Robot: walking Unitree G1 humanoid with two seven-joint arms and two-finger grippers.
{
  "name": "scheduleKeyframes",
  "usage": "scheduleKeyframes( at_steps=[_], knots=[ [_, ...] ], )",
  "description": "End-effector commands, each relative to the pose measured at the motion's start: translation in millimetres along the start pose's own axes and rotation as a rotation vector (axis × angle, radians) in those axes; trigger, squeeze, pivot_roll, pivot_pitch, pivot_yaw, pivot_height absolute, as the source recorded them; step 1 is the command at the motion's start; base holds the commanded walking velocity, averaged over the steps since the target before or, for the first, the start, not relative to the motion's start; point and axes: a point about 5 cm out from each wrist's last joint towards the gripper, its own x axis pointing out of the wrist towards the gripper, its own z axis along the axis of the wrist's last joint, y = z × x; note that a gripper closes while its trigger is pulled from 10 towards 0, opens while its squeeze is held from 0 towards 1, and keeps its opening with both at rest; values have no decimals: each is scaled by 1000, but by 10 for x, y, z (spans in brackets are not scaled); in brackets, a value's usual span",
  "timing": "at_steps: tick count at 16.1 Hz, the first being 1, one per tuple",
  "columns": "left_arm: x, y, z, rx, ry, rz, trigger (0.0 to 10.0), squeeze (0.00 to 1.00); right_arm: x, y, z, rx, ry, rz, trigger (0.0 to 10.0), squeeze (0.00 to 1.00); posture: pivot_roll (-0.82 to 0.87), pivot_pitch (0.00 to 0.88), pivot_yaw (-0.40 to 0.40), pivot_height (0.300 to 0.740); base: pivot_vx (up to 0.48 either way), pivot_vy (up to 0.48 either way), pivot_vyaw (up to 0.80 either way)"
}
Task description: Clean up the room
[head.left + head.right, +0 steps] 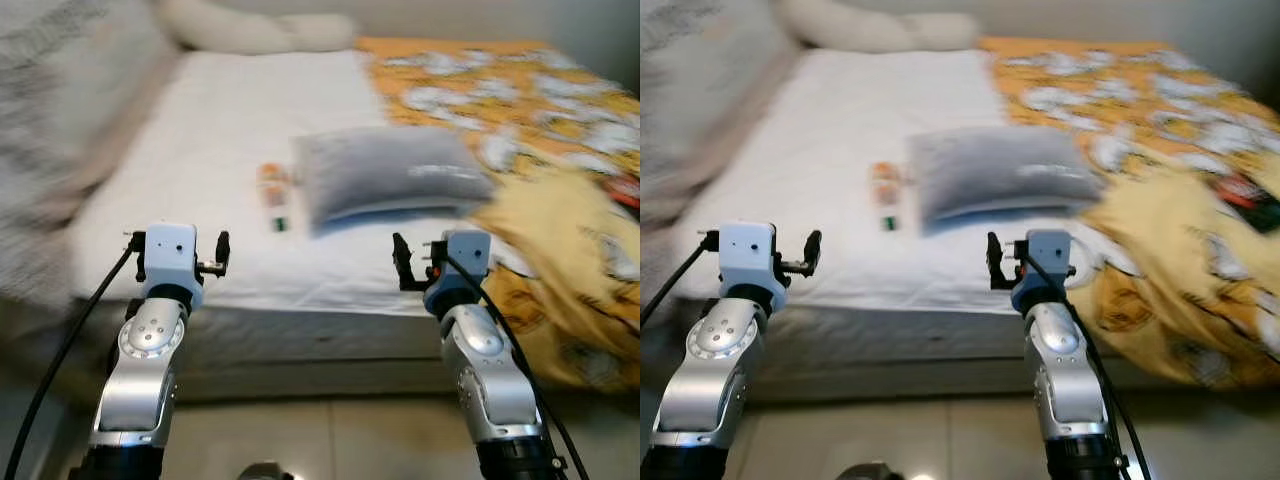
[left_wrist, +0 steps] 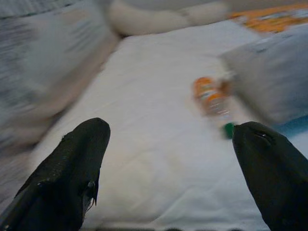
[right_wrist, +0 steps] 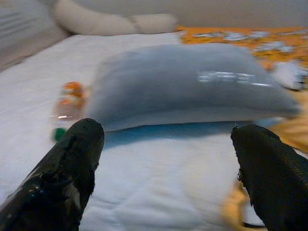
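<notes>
A bottle (image 1: 272, 192) lies on the bed (image 1: 210, 140) just beside a grey pillow (image 1: 390, 175). Both the left gripper (image 1: 222, 254) and right gripper (image 1: 402, 262) hover short of the bed's edge, fingers apart. The views are blurred, so a reach now could misjudge and knock the bottle rolling.

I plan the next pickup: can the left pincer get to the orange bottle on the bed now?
Probably yes: the left pincer is open, and only bare sheet lies before the bottle.

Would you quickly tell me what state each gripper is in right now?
Left gripper: open, holding nothing, above the bed's near edge.
Right gripper: open, holding nothing, facing the grey pillow.
</notes>
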Motion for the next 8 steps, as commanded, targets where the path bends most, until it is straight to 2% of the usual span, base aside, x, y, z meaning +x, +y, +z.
scheduleKeyframes(
  at_steps=[1, 2, 8],
  knots=[
    [-8, 21, 15, 3, -6, 13, 10000, 0, 27, 12, 19, 11, 4, 22, 10000, 0, 93, 0, 17, 740, 244, 0, 800],
    [-8, 37, 14, 8, -5, 21, 10000, 0, 50, 16, 28, -26, 4, 20, 10000, 0, 95, 0, 15, 740, 266, 0, 800],
    [-17, 45, 14, 11, -6, 30, 10000, 0, 142, 71, 60, -39, -5, 69, 10000, 0, 105, 0, 7, 740, 268, 0, 0]
  ],
)
